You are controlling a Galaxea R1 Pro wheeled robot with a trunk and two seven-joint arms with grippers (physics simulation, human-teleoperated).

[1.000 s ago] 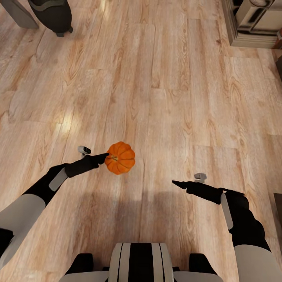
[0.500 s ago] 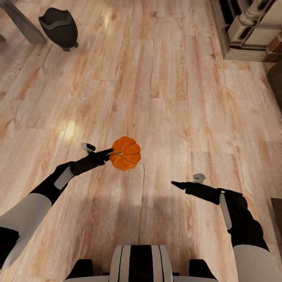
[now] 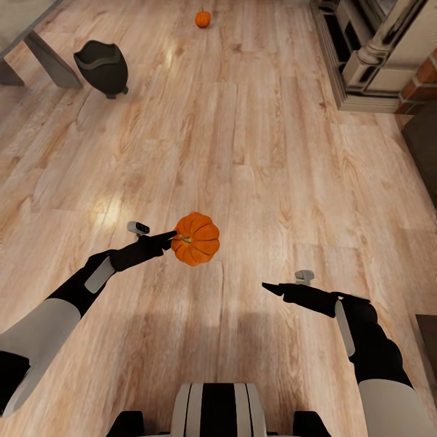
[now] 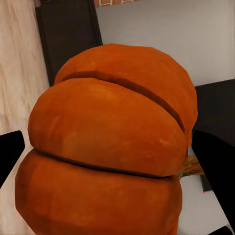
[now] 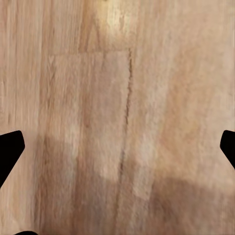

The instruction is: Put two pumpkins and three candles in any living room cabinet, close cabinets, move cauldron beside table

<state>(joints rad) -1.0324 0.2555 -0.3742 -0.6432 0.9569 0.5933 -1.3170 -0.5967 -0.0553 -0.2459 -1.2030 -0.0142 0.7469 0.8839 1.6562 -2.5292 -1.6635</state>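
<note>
Since a moment ago the view has tipped up, so the cauldron [image 3: 103,65] now sits lower in it and a second pumpkin [image 3: 203,19] has come into sight far down the floor [image 3: 267,158]. Nearest, the right gripper [image 3: 265,287] hangs spread wide over bare boards with nothing in it, while the left gripper [image 3: 173,235] is clamped on the pumpkin [image 3: 195,238] and carries it clear of the floor. Farther off, the cauldron stands on the floor just beside the desk [image 3: 42,57] leg at far left, with a pale fireplace surround [image 3: 370,60] at far right.
</note>
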